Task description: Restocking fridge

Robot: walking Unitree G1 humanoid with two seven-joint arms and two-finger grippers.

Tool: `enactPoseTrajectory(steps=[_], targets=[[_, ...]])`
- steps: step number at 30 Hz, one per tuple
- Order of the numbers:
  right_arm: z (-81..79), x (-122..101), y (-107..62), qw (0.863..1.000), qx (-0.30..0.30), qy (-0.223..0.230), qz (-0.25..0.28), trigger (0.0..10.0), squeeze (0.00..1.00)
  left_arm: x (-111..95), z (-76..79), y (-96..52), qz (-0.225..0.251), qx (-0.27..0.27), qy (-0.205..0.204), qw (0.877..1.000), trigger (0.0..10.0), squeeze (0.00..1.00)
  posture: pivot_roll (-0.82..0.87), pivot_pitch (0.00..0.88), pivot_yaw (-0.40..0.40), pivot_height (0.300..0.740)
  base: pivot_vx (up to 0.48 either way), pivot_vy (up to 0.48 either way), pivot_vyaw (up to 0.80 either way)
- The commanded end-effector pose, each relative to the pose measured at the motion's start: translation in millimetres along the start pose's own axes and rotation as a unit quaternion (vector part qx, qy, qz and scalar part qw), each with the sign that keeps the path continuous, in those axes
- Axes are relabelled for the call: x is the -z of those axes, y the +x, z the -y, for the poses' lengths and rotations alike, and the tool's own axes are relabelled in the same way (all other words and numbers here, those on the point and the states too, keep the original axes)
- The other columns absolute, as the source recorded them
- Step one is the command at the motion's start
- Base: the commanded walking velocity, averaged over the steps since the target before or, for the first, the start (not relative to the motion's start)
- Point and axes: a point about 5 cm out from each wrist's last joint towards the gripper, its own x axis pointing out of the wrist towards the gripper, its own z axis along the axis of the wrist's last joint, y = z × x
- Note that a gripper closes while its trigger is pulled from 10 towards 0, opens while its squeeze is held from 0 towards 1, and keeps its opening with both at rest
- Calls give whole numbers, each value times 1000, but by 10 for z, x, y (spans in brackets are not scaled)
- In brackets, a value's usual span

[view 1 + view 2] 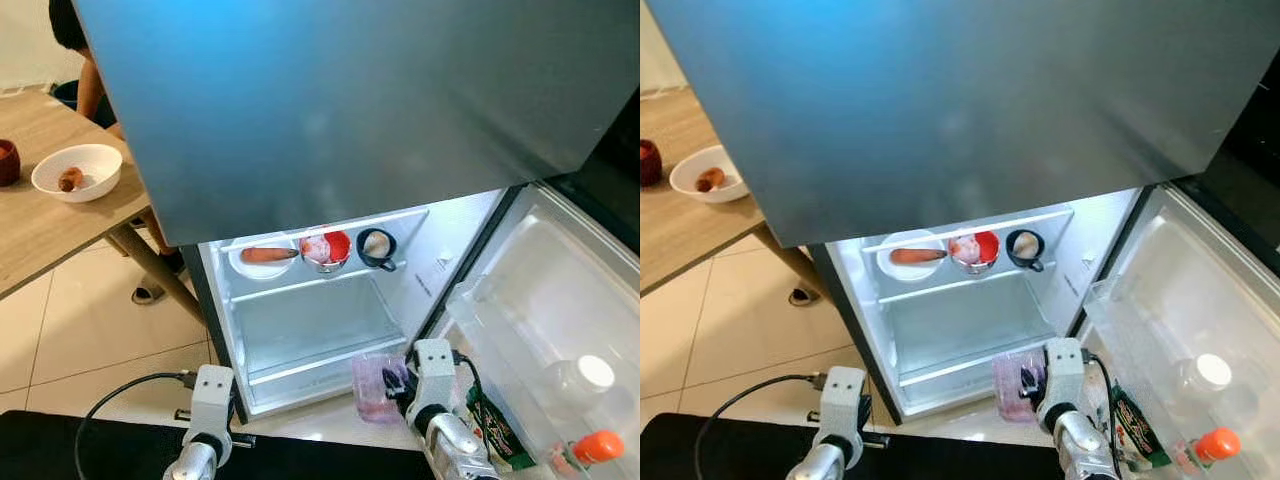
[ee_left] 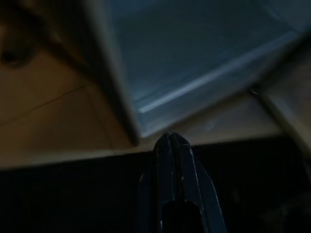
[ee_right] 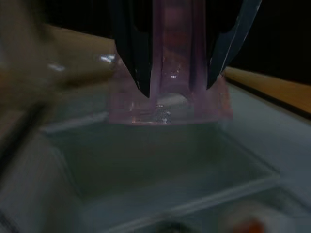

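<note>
Right gripper (image 3: 177, 92) clamped on a clear purple tub (image 1: 375, 388), low centre-right of the head views, just in front of the fridge (image 1: 300, 330) opening. Left gripper (image 2: 170, 143) low at lower left, fingers pressed together, holding nothing, over dark surface near the fridge's lower left corner. Beyond the tub: one bare lower compartment with open room, bounded by a white front lip and side walls. Above it, one shelf with three dishes in a row: white bowl (image 1: 262, 257) with something orange, red bowl (image 1: 328, 249), black cup (image 1: 378, 248). Freezer door (image 1: 350, 100) closed, overhanging the upper half of the frame and shading the shelf. Open door (image 1: 545, 300) swung out at right; in its rack one white-capped bottle (image 1: 580, 380), one orange-capped bottle (image 1: 597, 446), one dark packet (image 1: 495, 432), close beside the right arm. At upper left, table (image 1: 40, 220) with one white bowl (image 1: 77, 172) and a dark cup (image 1: 8, 160); a person (image 1: 85, 70) behind it. Tiled floor (image 1: 100, 340) between table and fridge.
</note>
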Motion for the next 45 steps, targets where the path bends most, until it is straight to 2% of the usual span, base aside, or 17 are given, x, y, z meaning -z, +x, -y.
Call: enactPoseTrajectory(steps=[1, 3, 4, 7, 11, 14, 17, 20, 23, 26, 29, 33, 36, 39, 41, 45], targets=[[-48, -26, -19, 998, -56, 29, 20, 10000, 0, 49, 52, -34, -12, 55, 47, 997, 10000, 0, -117, 81, -7, 740, 0, 0, 0], [-57, -64, -52, 994, -96, 33, 34, 10000, 0, 39, 91, -37, -12, 90, 81, 993, 10000, 0, -117, 83, -6, 740, 0, 0, 0], [-57, -64, -52, 994, -96, 33, 34, 10000, 0, 39, 91, -37, -12, 90, 81, 993, 10000, 0, -117, 83, -6, 740, 0, 0, 0], [-13, -134, -101, 988, -123, 70, 60, 10000, 0, 17, 60, -31, -11, 89, 86, 992, 10000, 0, -117, 83, -5, 740, 0, 0, 0], [-17, -270, -138, 976, -161, 107, 100, 10000, 0, 89, 25, -35, -47, 86, 92, 991, 10000, 0, -126, 87, 3, 740, 0, 0, 0], [-32, -308, -147, 971, -175, 117, 111, 10000, 0, 115, 27, -38, -59, 88, 94, 990, 10000, 0, -126, 87, 3, 740, 0, 0, 0], [-147, -463, -168, 953, -233, 135, 142, 10000, 0, 194, 61, -41, -100, 99, 121, 983, 10000, 0, -129, 91, 3, 740, 0, 0, 0], [-209, -529, -178, 944, -256, 144, 151, 10000, 0, 213, 69, -39, -113, 100, 138, 979, 10000, 0, -129, 91, 3, 740, 0, 0, 0], [-424, -675, -179, 920, -324, 155, 158, 10000, 0, 119, 152, 33, -95, 107, 147, 979, 10000, 0, -136, 97, 1, 740, 0, 0, 0], [-508, -693, -188, 913, -348, 149, 150, 10000, 0, 65, 206, 70, -86, 116, 155, 977, 10000, 0, -139, 99, 0, 740, 0, 0, 0], [-629, -673, -219, 904, -381, 142, 129, 10000, 0, -103, 291, 163, -55, 128, 174, 975, 10000, 0, -143, 102, -1, 740, 0, 0, 0], [-654, -663, -242, 903, -388, 140, 122, 10000, 0, -169, 301, 193, -43, 126, 172, 976, 10000, 0, -142, 104, -2, 740, 0, 0, 0], [-716, -585, -319, 899, -409, 126, 90, 10000, 0, -358, 299, 269, -8, 115, 155, 981, 10000, 0, -143, 107, -1, 740, 0, 0, 0], [-724, -558, -343, 900, -411, 122, 80, 10000, 0, -411, 305, 287, 3, 116, 147, 982, 10000, 0, -145, 107, 2, 740, 0, 0, 0], [-695, -511, -368, 908, -395, 121, 73, 10000, 0, -523, 341, 315, 30, 130, 132, 982, 10000, 0, -145, 109, 5, 740, 0, 0, 0], [-675, -524, -371, 911, -384, 129, 79, 10000, 0, -524, 355, 312, 32, 138, 140, 980, 10000, 0, -146, 108, 8, 740, 0, 0, 0]])
